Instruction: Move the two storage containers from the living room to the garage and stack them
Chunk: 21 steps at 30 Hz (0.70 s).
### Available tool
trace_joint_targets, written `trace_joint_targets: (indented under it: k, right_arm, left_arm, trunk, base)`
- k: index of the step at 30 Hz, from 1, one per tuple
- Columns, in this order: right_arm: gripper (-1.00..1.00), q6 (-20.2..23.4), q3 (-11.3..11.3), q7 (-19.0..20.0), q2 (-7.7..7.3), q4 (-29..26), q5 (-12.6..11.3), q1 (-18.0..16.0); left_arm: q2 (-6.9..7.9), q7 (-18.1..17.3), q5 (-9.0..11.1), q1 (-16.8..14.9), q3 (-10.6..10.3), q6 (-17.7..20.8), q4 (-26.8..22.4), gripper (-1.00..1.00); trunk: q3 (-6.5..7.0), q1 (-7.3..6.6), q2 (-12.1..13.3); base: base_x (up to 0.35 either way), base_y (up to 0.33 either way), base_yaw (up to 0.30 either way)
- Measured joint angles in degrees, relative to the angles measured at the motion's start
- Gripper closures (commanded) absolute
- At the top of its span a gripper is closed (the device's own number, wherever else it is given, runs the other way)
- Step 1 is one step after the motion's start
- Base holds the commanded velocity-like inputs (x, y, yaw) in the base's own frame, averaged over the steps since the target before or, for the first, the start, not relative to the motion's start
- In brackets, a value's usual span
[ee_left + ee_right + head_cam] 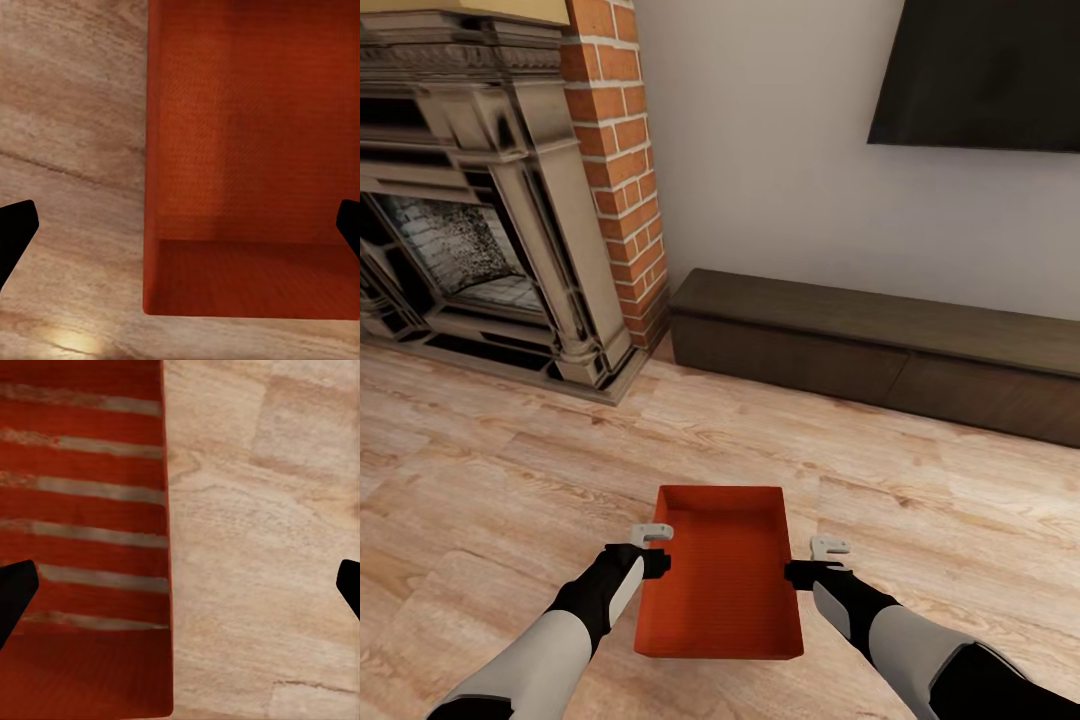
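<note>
1 orange-red storage container (pixel 722 580) sits low in the head view, at about 6 o'clock, between the 2 arms and over the light wood-plank floor (pixel 510 470) of the living room. It is lidless, with tapering walls and a finely ribbed bottom; whether it rests on the planks or is lifted off them I cannot tell.

The left tool (pixel 652 550) is at the bin's 9 o'clock side, right against its long rim. In the left wrist view the container (pixel 247 150) lies between the 2 dark fingertips (pixel 15 225), which stand wide apart at the picture's edges, so this tool is spread and not clamped on anything.

The right tool (pixel 815 562) is at the bin's 3 o'clock side, just beside the opposite rim. The right wrist view shows the container (pixel 82 525) with pale stripes across its red surface, next to bare planks (pixel 262 547); the black fingertips (pixel 16 589) again sit far apart, so this tool too is spread.

At 10 o'clock stands the pale carved fireplace (pixel 490 200) with its red brick column (pixel 615 150). A long low dark cabinet (pixel 880 345) runs along the white wall from 12 to 3 o'clock, with the black TV (pixel 980 70) above it at 1 o'clock.
</note>
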Motion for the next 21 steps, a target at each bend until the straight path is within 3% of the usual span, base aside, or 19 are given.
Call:
trace_joint_targets:
  k: [21]
  right_arm:
    - [-1.0,0.0,0.1,0.0,0.5,-0.1,0.0,0.0]
  left_arm:
    - [0.09,-0.1,-0.1,0.0,0.0,0.0,0.0,-1.0]
  trunk:
    - [0.0,0.0,0.0]
  base:
    - [0.0,0.0,0.0]
